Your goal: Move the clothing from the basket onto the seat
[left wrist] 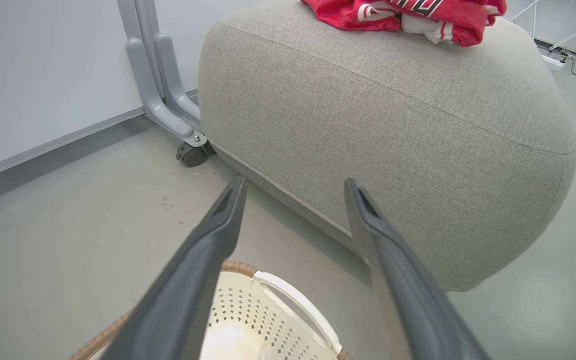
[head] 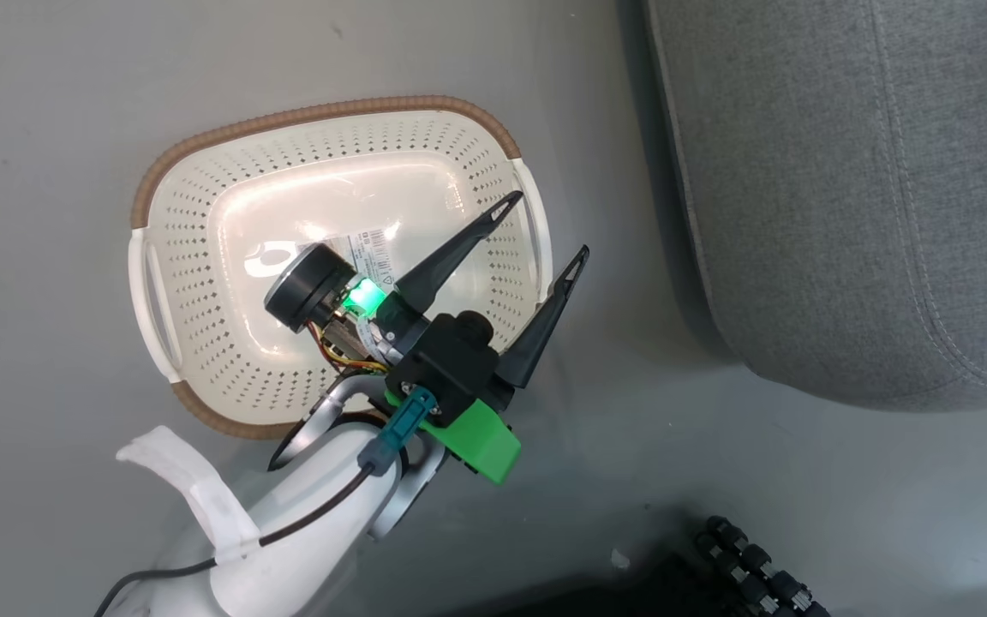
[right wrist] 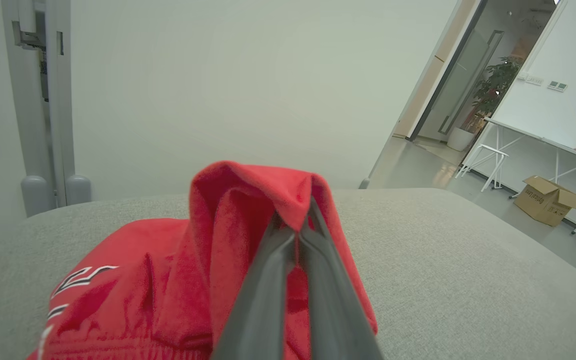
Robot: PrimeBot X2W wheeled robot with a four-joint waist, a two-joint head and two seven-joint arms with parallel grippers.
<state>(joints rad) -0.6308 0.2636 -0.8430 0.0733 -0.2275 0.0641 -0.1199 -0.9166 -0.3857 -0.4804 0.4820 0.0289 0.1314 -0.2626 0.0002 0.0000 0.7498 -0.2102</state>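
The cream basket (head: 228, 214) lies on the floor with only its label sticker (head: 371, 250) inside. My left gripper (head: 549, 227) hangs open over the basket's right handle, nothing between its fingers; in the left wrist view those fingers (left wrist: 218, 230) frame the basket rim (left wrist: 288, 300) and the grey seat (left wrist: 393, 130). Red clothing (left wrist: 408, 15) with white trim and black letters lies on top of the seat. In the right wrist view my right gripper (right wrist: 295, 235) is shut on a fold of a red garment (right wrist: 248, 210), held just above the seat (right wrist: 468, 260).
A grey wheeled frame (left wrist: 168, 90) stands by the wall left of the seat. A cardboard box (right wrist: 545, 200) and white table legs (right wrist: 498, 165) are far off to the right. A dark ribbed part of the robot base (head: 759, 570) sits at the lower right.
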